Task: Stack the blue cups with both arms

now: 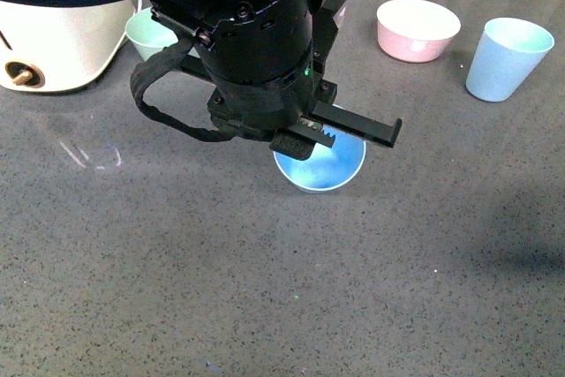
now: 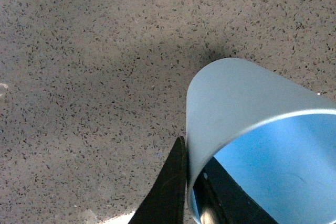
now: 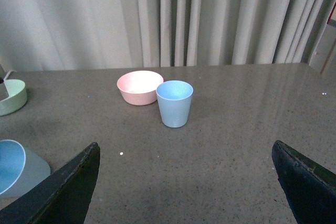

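My left gripper [image 1: 340,134] is shut on the rim of one blue cup [image 1: 320,165], near the middle of the grey table. In the left wrist view the jaws pinch the cup's wall [image 2: 226,98], one jaw outside and one inside. The same cup shows at the edge of the right wrist view [image 3: 16,169]. The second blue cup [image 1: 507,57] stands upright at the far right, next to the pink bowl [image 1: 417,29]; it also shows in the right wrist view [image 3: 175,103]. My right gripper [image 3: 186,182] is open and empty, well short of that cup, and out of the front view.
A mint-green bowl [image 1: 146,31] sits at the back left beside a white appliance [image 1: 53,33]; the bowl also shows in the right wrist view [image 3: 11,96]. The pink bowl [image 3: 138,86] sits just behind the free cup. Curtains hang behind the table's far edge.
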You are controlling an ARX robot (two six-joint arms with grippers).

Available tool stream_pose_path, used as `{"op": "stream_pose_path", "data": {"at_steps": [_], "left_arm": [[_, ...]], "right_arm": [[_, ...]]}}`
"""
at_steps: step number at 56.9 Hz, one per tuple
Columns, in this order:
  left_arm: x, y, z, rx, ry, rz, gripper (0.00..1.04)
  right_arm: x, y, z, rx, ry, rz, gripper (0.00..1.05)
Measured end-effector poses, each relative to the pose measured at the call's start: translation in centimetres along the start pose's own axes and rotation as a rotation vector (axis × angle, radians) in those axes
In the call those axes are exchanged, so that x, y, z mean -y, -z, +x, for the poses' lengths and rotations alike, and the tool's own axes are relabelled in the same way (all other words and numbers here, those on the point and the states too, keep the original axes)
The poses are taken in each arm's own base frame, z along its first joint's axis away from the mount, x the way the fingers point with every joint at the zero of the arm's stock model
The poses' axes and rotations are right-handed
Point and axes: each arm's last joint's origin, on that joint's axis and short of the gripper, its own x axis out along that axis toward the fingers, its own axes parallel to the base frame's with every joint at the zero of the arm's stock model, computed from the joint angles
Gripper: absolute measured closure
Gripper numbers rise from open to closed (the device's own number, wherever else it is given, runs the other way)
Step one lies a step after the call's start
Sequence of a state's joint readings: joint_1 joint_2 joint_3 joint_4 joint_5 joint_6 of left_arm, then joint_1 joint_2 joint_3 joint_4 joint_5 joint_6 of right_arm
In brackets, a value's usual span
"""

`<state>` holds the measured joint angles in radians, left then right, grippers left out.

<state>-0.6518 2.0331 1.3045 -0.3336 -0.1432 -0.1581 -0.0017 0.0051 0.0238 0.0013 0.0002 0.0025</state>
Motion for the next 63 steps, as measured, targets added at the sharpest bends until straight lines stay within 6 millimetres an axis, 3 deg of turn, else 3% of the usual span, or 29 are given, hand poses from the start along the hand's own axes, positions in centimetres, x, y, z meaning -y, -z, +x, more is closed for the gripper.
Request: {"op": "stream_pose_path", "data": {"at_steps": [14, 29, 63], "left_arm": [[0.1, 0.1, 0.3, -0.010, 0.020, -0.003, 0.61], [-0.7, -0.3, 0.1, -0.004, 0.036, -0.045, 0.07], [-2.9, -1.8, -2.7, 0.093, 0.040, -0.103, 0.09]], "right_arm": [[0.0, 0.0, 0.0, 0.000, 0.000, 0.000, 0.09], [0.0, 0.0, 0.0, 0.000, 0.000, 0.000, 0.09], [0.0, 0.0, 0.0, 0.000, 0.000, 0.000, 0.09]]}}
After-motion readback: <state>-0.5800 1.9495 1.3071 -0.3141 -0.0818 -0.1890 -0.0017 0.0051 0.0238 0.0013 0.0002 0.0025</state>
